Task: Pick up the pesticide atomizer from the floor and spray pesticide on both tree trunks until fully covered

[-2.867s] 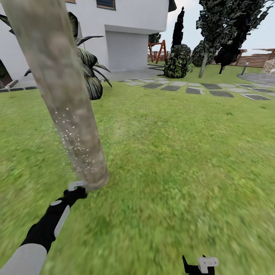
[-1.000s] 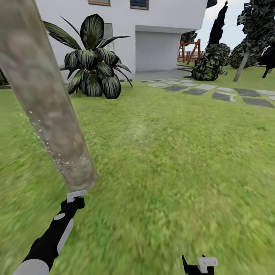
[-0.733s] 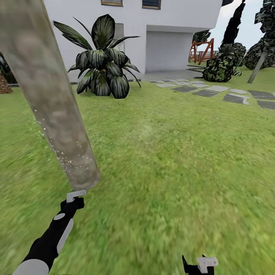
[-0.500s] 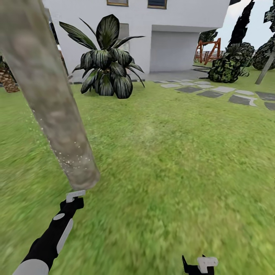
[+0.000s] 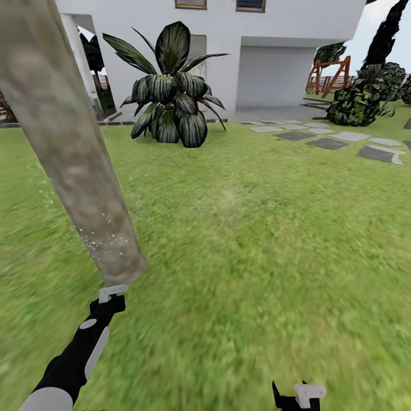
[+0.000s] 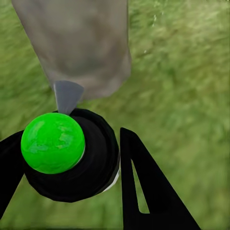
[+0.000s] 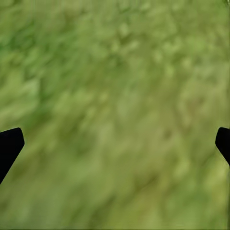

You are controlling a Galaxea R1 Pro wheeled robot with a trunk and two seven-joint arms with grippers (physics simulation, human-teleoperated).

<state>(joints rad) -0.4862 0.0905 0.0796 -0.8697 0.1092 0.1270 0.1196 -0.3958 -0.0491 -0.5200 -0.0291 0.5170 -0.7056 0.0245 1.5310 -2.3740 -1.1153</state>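
Pesticide atomizer (image 6: 62,153) clamped in left pincer (image 6: 72,167), nozzle just beside tree trunk (image 5: 74,154) base, white droplets there. Looks small, light, rigid, smooth plastic; best held round the body, could twist. Right pincer (image 7: 115,143) spread wide, holding nothing, over grass floor (image 5: 257,240).

Legible text, labels, brands, numbers, signs: none in the head view or either wrist view.
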